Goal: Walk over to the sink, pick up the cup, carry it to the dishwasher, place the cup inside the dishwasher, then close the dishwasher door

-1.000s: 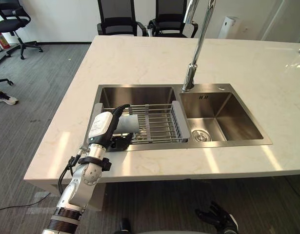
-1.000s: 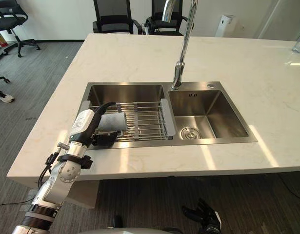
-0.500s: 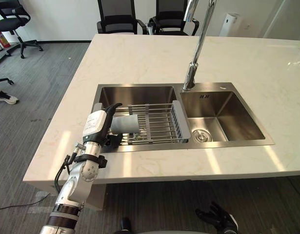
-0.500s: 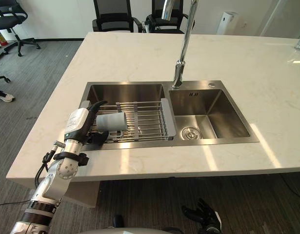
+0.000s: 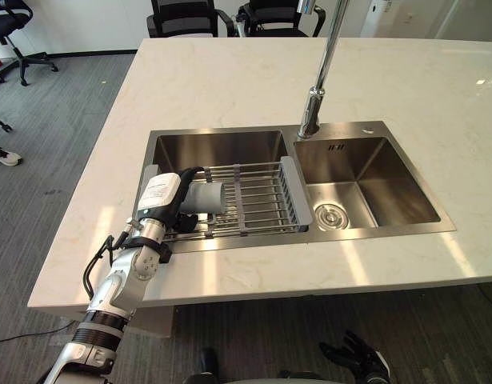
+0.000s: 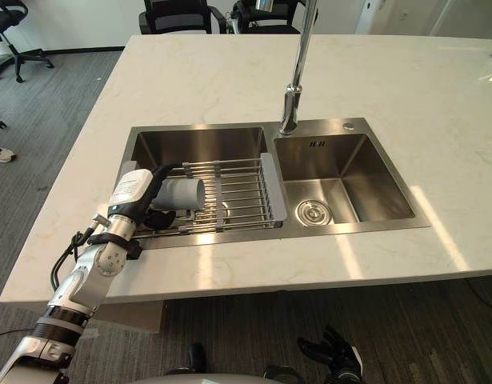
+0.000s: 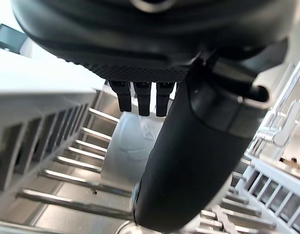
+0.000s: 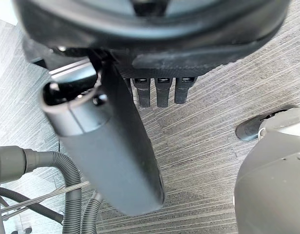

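Note:
A grey cup (image 5: pixel 204 198) lies on its side on the wire drying rack (image 5: pixel 262 200) over the left basin of the steel sink (image 5: pixel 366 180). My left hand (image 5: pixel 162 196) reaches in from the counter's front edge and sits at the cup's closed end. Its fingers reach over the far side of the cup and its thumb lies on the near side, relaxed and not clamped. In the left wrist view the cup (image 7: pixel 132 141) shows just past the thumb (image 7: pixel 189 161) and the straight fingers. My right hand (image 5: pixel 354 360) hangs low over the floor, fingers spread.
A tall faucet (image 5: pixel 322 72) rises between the two basins. The white marble counter (image 5: pixel 230 80) stretches wide around the sink. Black office chairs (image 5: pixel 182 12) stand beyond its far edge. Grey hoses (image 8: pixel 67 195) lie on the carpet near my right hand.
The camera has shifted, showing the sink from a little closer. My left hand stays at the cup's closed end and the cup rests in the same place on the rack.

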Controlling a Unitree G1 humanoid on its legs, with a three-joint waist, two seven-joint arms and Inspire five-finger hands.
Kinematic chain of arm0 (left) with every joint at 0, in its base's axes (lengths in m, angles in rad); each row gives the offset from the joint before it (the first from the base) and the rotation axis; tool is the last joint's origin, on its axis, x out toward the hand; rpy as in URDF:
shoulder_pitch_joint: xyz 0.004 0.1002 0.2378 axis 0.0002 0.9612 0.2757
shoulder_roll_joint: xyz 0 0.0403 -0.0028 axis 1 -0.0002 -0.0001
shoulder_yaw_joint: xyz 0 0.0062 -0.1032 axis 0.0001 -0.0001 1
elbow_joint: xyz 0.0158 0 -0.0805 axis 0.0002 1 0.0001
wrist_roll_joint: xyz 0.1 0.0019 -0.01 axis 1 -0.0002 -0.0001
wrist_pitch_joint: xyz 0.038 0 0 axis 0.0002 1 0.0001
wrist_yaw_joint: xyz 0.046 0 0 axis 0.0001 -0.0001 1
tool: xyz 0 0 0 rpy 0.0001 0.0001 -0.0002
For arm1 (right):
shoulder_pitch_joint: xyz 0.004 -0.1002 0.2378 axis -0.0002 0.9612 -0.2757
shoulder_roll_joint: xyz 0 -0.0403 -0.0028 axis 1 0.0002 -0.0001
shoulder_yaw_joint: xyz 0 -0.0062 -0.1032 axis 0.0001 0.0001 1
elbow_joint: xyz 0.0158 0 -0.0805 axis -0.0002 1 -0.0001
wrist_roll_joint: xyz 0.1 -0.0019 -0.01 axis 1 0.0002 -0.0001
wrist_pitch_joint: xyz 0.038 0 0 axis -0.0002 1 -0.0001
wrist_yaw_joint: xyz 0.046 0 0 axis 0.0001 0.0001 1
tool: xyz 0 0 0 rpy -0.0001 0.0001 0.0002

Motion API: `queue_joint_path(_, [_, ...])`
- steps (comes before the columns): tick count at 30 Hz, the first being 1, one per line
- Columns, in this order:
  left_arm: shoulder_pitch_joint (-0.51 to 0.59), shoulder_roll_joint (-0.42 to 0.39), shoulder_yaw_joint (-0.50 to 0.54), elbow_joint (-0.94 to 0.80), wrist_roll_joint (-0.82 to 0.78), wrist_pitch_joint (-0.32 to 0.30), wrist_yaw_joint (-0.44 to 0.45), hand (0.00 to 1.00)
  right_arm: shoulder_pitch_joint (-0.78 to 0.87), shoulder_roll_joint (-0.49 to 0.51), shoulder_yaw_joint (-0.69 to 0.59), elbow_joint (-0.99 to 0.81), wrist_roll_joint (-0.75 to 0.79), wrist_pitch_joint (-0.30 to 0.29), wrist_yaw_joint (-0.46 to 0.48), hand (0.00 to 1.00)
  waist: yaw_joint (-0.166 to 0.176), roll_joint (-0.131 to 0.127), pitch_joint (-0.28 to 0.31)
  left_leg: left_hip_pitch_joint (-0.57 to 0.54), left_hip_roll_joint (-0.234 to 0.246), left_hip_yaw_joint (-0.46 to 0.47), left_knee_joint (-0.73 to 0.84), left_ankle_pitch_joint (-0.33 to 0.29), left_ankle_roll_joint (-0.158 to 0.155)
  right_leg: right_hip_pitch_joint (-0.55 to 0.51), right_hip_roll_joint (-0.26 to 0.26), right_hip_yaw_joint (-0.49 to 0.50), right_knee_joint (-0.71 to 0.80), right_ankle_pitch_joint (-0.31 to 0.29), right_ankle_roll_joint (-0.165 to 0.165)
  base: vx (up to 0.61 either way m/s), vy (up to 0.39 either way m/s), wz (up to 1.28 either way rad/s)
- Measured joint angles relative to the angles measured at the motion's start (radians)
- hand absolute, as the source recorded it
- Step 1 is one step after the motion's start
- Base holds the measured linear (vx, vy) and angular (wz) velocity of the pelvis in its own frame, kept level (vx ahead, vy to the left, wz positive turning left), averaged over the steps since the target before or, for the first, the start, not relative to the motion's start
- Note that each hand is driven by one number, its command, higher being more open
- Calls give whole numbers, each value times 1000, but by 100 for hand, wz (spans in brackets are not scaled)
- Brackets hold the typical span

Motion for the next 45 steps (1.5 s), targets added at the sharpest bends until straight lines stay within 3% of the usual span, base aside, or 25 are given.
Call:
queue_joint_path(9, [-151, 110, -95, 75, -1, -20, -52, 30, 2, -1, 1, 0, 0, 2, 0, 90, -11, 20, 12, -12, -1, 11, 0, 0, 1, -24, -2, 15, 7, 3, 5, -14, 0, -5])
queue_joint_path(22, [-146, 100, -94, 50, -91, -22, -55, 30, 1, -1, 0, 2, 0, 2, -5, 90, -22, 27, 16, -11, -3, 7, 0, 2, 4, -22, -4, 13, 14, 6, 5, 0, 0, 0])
queue_joint_path(24, [-122, 82, -81, 6, -96, -20, -49, 30, 2, -1, -1, 2, 0, 2, -5, 90, -18, 27, 16, -7, -5, 6, 0, 3, 5, -18, -4, 11, 14, 6, 5, 0, 0, 0])
queue_joint_path(34, [75, -173, 99, -264, -360, -28, 48, 30, 1, 2, -13, 4, 0, 4, -8, 90, 3, 26, 16, 20, -6, -3, 0, 8, 12, 11, -5, 6, 24, 6, 5, -23, -5, 2])
queue_joint_path(39, [158, -273, 131, -378, -657, -65, 86, 30, 14, 3, -23, 4, 1, 13, -14, 90, 18, 22, 13, 34, -5, -3, -1, 13, 14, 21, -5, 9, 33, 5, 5, -36, -12, -1])
queue_joint_path(45, [264, -346, 147, -465, -873, -90, 79, 30, 13, 5, -22, 4, 3, 14, -21, 90, 24, 6, 3, 39, -4, 4, -5, 13, 14, 22, -4, 15, 32, 7, 9, -25, -12, -3])
